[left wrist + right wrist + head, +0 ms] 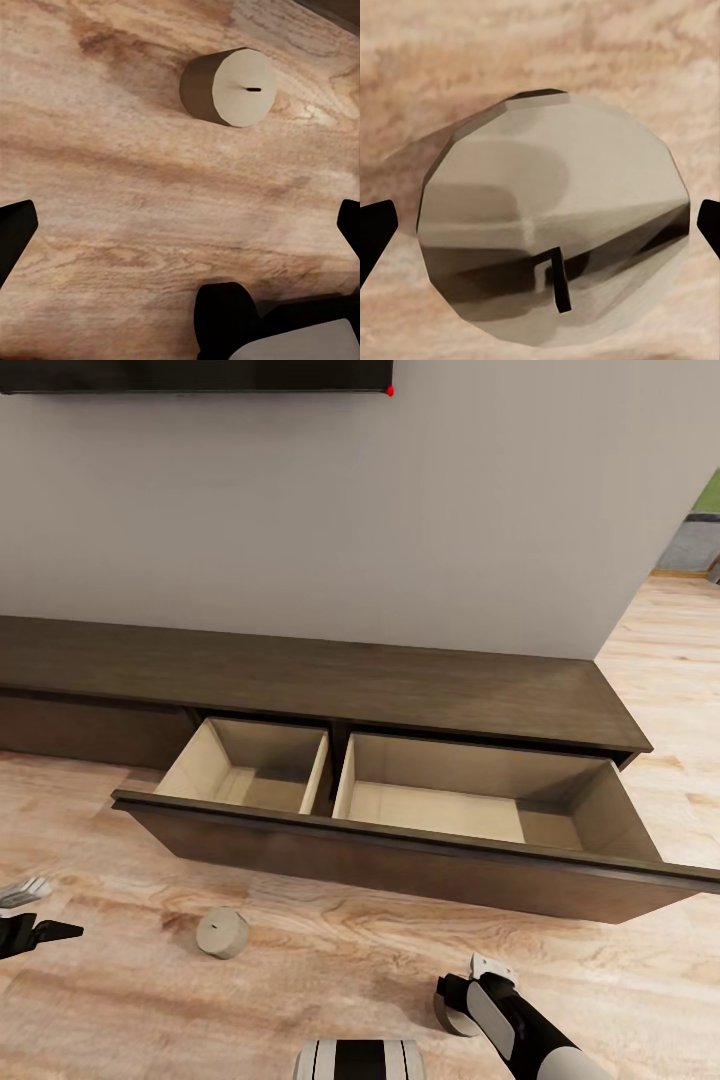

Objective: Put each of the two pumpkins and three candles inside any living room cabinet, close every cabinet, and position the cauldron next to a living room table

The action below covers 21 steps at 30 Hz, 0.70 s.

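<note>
**Candle under the right arm, drawer waiting open**

Candle sits directly below the right gripper, its flat top with a short dark wick facing straight up at the wrist camera, so its long axis stands upright and in line with the approach. The jaws are spread wide, one dark tip at each side of the candle and neither touching it. In the head view this candle is mostly hidden beneath the right wrist on the wooden floor.

A second candle stands upright on the floor, nearer the left gripper, whose jaws also stand released, with the candle ahead of them and apart.

The cabinet is long, low and dark brown, matt-grained. Its wide drawer is pulled out, showing two pale beige compartments with nothing visible in them. The drawer lies beyond both candles, so the right arm looks best placed: descend, clench, lift forward.
</note>
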Available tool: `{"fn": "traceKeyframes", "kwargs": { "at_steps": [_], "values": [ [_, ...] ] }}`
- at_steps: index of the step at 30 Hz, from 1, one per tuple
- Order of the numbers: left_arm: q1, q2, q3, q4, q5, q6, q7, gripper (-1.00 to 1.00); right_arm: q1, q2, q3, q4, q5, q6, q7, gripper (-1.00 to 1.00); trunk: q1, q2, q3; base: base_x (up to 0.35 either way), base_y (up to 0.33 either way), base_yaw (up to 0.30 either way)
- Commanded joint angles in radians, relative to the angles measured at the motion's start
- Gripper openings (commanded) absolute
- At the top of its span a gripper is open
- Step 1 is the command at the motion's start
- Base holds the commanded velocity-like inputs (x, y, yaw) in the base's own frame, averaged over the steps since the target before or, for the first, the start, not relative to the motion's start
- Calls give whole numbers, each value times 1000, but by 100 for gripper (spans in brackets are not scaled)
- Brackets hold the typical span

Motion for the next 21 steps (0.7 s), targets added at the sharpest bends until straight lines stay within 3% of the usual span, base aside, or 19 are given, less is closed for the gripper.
{"fn": "traceKeyframes", "kwargs": {
  "at_steps": [1,18,21],
  "values": [
    [0,0,0,0,0,0,0,100,0,0,0,0,0,0,0,100,0,0,0,0,0,0],
    [0,0,0,0,0,0,0,100,0,4,0,0,0,0,-18,100,0,0,0,0,0,0],
    [0,0,0,0,0,0,0,100,0,6,0,0,0,0,-28,100,1,-1,-12,0,0,0]
  ]
}}
